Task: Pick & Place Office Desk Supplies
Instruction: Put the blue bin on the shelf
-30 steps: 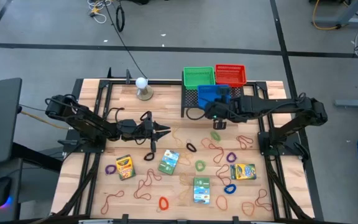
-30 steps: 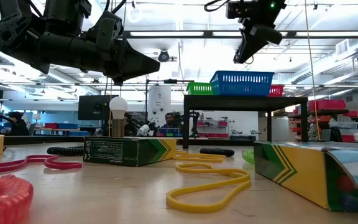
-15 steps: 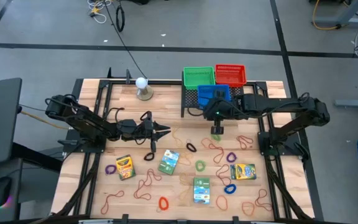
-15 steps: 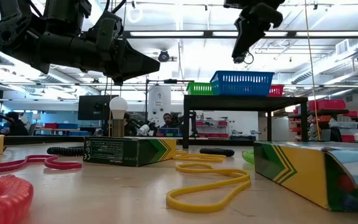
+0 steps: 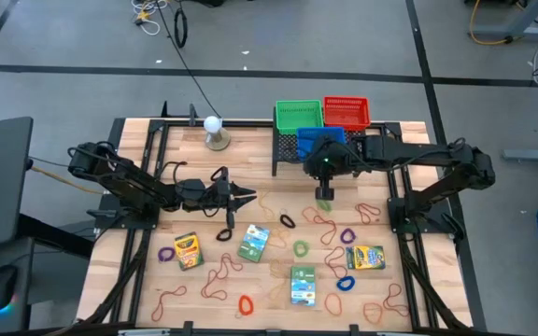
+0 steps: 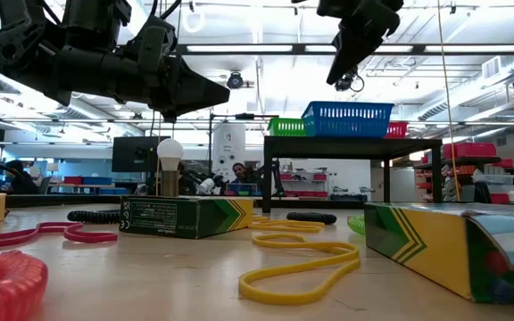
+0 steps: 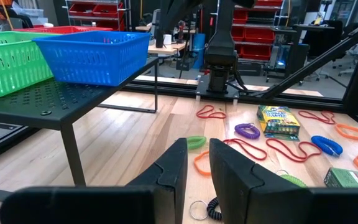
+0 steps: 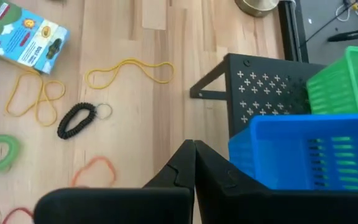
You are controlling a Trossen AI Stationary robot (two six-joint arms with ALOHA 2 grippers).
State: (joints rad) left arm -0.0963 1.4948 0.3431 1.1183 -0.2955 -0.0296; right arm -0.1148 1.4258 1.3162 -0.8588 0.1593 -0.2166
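Dark right end effector (image 5: 325, 191) closed, empty, beside blue basket (image 5: 322, 141), left end effector (image 5: 250, 195) waiting, slightly parted.

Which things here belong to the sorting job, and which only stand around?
Job: crayon boxes, rubber bands, coil loops, blue basket, green basket, red basket.
Not job: white bulb, black rack.
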